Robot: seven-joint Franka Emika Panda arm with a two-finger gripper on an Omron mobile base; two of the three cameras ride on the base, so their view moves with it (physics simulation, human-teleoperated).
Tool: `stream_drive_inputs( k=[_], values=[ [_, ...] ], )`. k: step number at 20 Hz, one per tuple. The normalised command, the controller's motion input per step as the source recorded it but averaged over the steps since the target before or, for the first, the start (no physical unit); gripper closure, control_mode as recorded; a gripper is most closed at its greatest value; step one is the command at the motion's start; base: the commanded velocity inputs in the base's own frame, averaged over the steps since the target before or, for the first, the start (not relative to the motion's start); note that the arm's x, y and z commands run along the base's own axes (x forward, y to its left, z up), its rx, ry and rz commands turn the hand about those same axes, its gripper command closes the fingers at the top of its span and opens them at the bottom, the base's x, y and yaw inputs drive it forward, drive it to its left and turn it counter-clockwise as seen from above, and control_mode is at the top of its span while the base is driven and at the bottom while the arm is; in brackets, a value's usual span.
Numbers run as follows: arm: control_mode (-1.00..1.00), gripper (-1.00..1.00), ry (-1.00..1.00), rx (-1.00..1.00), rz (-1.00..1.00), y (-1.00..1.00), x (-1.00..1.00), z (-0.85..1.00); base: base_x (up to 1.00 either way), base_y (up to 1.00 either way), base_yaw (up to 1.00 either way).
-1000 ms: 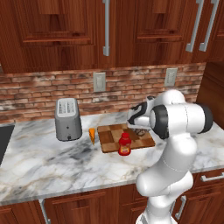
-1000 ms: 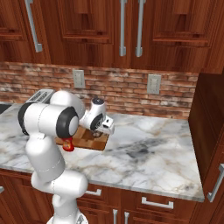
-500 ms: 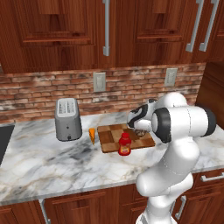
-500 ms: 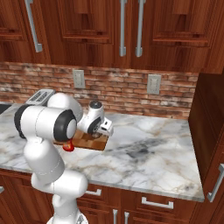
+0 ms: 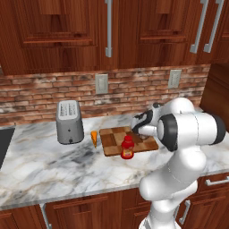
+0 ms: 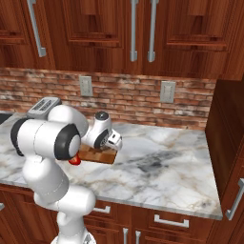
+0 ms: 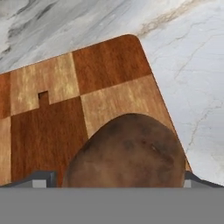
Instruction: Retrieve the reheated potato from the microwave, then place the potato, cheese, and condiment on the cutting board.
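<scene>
The gripper [image 7: 118,178] stands wide apart over the potato [image 7: 127,153], which lies on the cutting board [image 7: 48,113] near the red bottle [image 5: 127,148].

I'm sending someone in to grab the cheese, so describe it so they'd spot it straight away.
Find the silver toaster on the marble counter below the brick wall. Between it and the checkered cutting board stands the cheese, on the counter just off the board's edge. It is a small orange wedge, unlike the squat red bottle in front of the board.
</scene>
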Motion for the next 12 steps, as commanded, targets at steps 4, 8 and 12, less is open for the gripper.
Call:
stream_drive_inputs(
  k=[4,8,12],
  values=[
    [-1.0,-1.0,0.0,0.0,-0.07,0.07,-0.04,0.05,0.0,0.0,0.0],
    [-1.0,-1.0,0.0,0.02,-0.04,0.04,-0.07,0.13,0.0,0.0,0.0],
    [-1.0,-1.0,0.0,0.04,-0.03,0.01,-0.2,0.17,0.0,0.0,0.0]
  ],
)
